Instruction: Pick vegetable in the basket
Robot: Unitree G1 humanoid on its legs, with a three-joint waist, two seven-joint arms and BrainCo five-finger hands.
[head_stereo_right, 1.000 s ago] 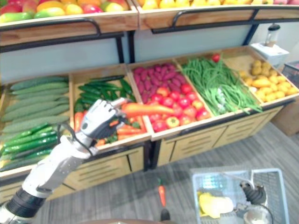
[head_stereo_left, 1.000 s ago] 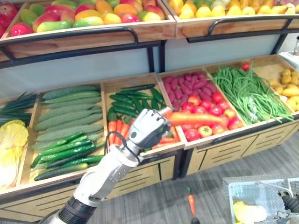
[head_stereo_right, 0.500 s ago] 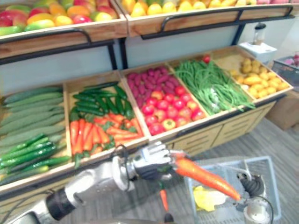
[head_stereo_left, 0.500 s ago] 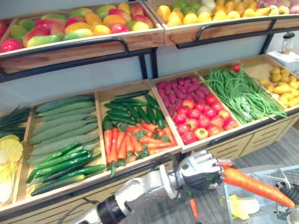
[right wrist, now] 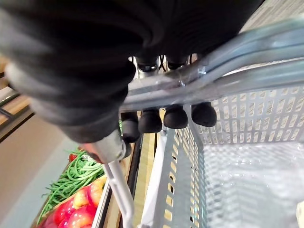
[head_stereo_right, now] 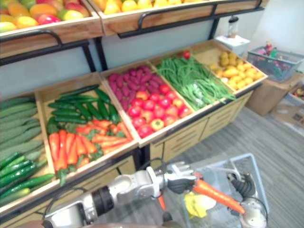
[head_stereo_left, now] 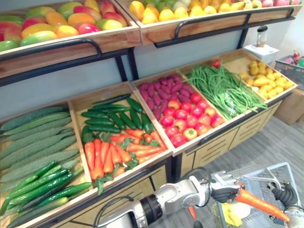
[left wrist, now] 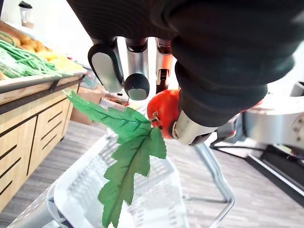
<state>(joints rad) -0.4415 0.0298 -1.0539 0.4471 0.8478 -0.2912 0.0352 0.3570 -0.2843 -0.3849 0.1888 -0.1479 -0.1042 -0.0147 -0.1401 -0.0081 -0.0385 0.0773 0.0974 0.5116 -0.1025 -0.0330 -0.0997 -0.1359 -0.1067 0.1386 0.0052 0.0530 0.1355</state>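
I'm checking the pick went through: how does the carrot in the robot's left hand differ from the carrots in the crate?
The held carrot is alone, gripped at its thick end by the left hand; the crate carrots lie loose in a pile. The held carrot slants, tip down, over the basket; the crate carrots rest on the shelf. Both are orange with green leaves.
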